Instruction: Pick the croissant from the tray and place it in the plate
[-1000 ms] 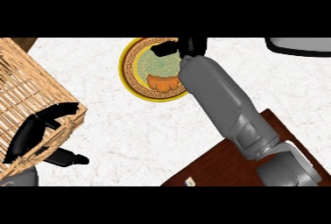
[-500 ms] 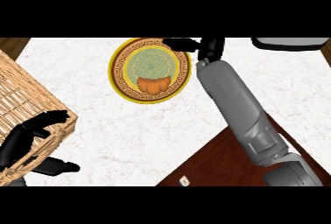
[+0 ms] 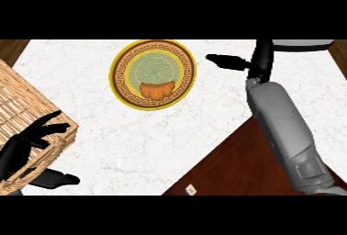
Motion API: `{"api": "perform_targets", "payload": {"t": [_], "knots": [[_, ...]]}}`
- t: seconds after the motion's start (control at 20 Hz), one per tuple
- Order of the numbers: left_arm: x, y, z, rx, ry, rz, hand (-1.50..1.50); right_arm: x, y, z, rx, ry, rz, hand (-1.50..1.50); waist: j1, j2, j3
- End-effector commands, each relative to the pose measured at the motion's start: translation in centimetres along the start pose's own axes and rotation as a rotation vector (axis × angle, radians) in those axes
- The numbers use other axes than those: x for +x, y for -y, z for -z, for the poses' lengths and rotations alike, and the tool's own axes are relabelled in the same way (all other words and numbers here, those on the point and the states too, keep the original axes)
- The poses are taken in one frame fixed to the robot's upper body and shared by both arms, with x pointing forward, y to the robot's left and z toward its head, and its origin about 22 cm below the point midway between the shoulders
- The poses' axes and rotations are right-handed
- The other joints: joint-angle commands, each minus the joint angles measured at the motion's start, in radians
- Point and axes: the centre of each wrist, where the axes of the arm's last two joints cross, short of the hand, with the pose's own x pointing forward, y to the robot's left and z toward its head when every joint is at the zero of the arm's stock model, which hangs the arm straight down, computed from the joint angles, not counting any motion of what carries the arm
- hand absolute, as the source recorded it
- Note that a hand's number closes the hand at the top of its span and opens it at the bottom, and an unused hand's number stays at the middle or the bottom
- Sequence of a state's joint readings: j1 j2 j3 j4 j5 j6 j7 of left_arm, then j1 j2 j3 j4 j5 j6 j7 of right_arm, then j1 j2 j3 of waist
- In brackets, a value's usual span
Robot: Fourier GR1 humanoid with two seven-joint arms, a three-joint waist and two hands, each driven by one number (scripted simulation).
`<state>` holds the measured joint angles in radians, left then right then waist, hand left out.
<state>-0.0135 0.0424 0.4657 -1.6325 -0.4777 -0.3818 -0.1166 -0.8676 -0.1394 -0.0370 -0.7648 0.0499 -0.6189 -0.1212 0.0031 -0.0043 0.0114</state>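
At the far left a woven wicker basket (image 3: pixel 27 119) juts in as a tan wedge of ribbed, plaited strands, cut off by the view's edge so its full shape cannot be made out. The black left hand (image 3: pixel 24 149) lies over its near corner, fingers straight and spread, grasping nothing; the thumb pokes out below onto the counter, and the forearm behind it is out of frame.

The counter (image 3: pixel 115 142) is white, faintly speckled stone. Toward its far side lies a round plate (image 3: pixel 129 64) with a glossy yellow rim, a brown key-pattern band and a mottled green centre. The croissant (image 3: pixel 156 89), orange-brown and ridged in segments, rests inside the plate on the near part of the green centre, touching the patterned band.

Right of the plate, apart from it, the right hand (image 3: pixel 261 62) is released: one finger points straight toward the plate, nothing in it. Part of the hand merges with a dark-edged grey object (image 3: pixel 305 44) at the top, cut off and unidentifiable. The smooth grey right forearm (image 3: pixel 284 128) runs down over a dark red-brown wooden tray (image 3: pixel 237 170), whose far edge slants across the counter.
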Motion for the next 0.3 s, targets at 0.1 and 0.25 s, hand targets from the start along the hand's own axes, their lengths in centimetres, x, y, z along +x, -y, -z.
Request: {"api": "perform_targets", "payload": {"t": [0.1,0.25], "knots": [[-2.6,1.4,-1.9,0.029,-0.017,0.006,0.00,-1.4,4.5,1.4,0.014,0.018,0.006,-1.50,0.003,0.006,-0.012],[-2.7,0.9,-1.4,0.050,-0.018,-0.005,0.00,-2.8,7.0,0.2,0.002,0.010,-0.002,-1.50,-0.006,0.003,-0.012]]}}
